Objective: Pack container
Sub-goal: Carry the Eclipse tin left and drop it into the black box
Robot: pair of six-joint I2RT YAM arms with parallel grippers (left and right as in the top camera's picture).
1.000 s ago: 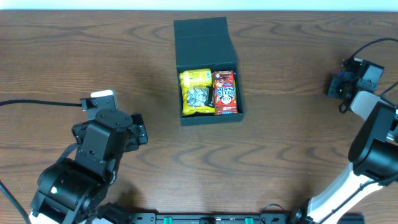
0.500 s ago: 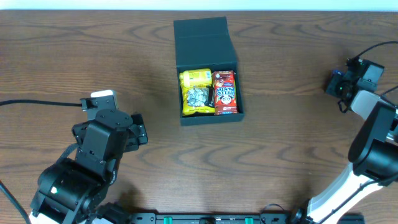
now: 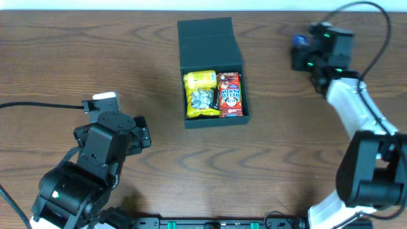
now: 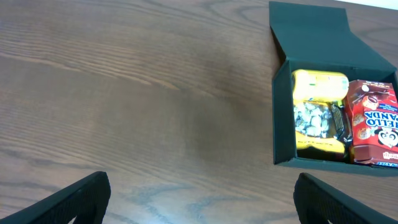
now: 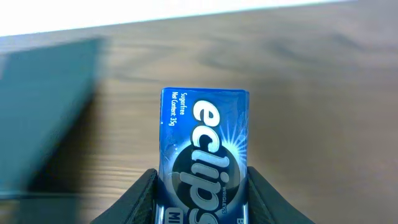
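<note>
The container [image 3: 212,42] is a dark charcoal box at the table's middle back, its flap lid open toward the far edge. Inside lie a yellow snack pack [image 3: 201,93] and a red Hello Panda pack [image 3: 230,93]. It also shows in the left wrist view [image 4: 283,112]. My right gripper [image 3: 300,49] is shut on a blue Eclipse mint pack [image 5: 205,152] and hangs above the table to the right of the box lid. My left gripper [image 4: 202,199] is open and empty, high over the wood left of the box.
The wooden table [image 3: 76,57] stretches left of the box. A black cable [image 3: 38,105] runs from the left edge to the left arm. The right arm's cable [image 3: 375,19] loops over the back right. The table's far edge [image 5: 199,18] shows in the right wrist view.
My right arm has swung from the far right edge leftward and back, carrying the blue pack toward the box. The left arm has not moved.
</note>
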